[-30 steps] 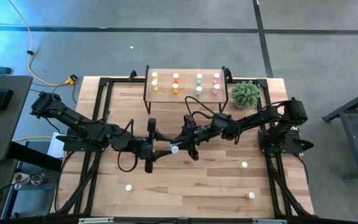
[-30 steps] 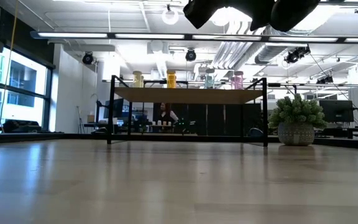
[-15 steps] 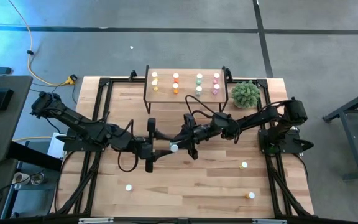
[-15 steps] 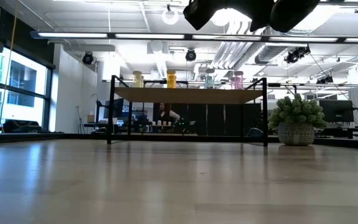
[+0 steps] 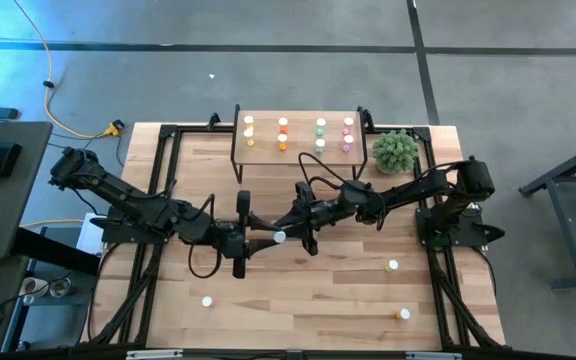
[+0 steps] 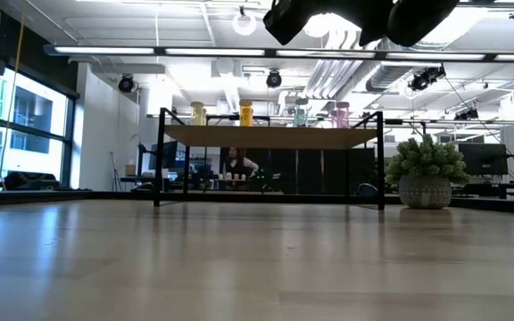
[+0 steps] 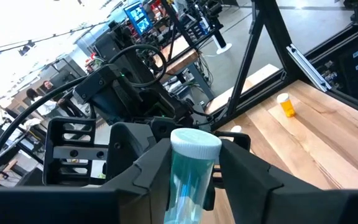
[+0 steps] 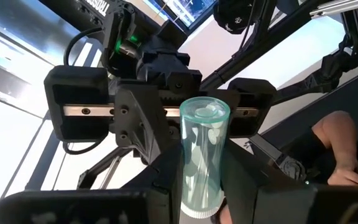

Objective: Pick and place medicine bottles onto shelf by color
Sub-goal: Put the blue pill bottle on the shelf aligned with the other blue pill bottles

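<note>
— Looking down from the high view, what did we find at the middle of the frame?

— We found both arms meeting there over the table [image 5: 298, 300]. The left end effector [image 5: 258, 240] and the right end effector [image 5: 293, 236] faced each other, with one green medicine bottle [image 5: 281, 238] between them, its white cap showing from above.

— How did each end effector stand?

— In the right wrist view we saw the right end effector [image 8: 194, 180] clamped on the bottle [image 8: 202, 155], its fingers [image 8: 160, 186] pressed against the sides of the clear green tube. In the left wrist view the left end effector [image 7: 194, 168] had its fingers [image 7: 151, 171] still closing around the same bottle [image 7: 188, 174] just below the cap. So we took only the right as gripping it.

— And the shelf?

— The shelf [image 5: 298, 136] sat at upper centre in the high view, carrying bottles in columns: yellow at its left, then orange, green and pink. The low view showed it [image 6: 270, 136] at centre with bottles on top.

— Anything loose?

— We counted three more bottles on the table toward the lower part of the high view: one at lower left [image 5: 207, 300], one at right [image 5: 393, 265], and an orange one at lower right [image 5: 404, 313]. A green plant ball [image 5: 395, 151] stood right of the shelf.
</note>
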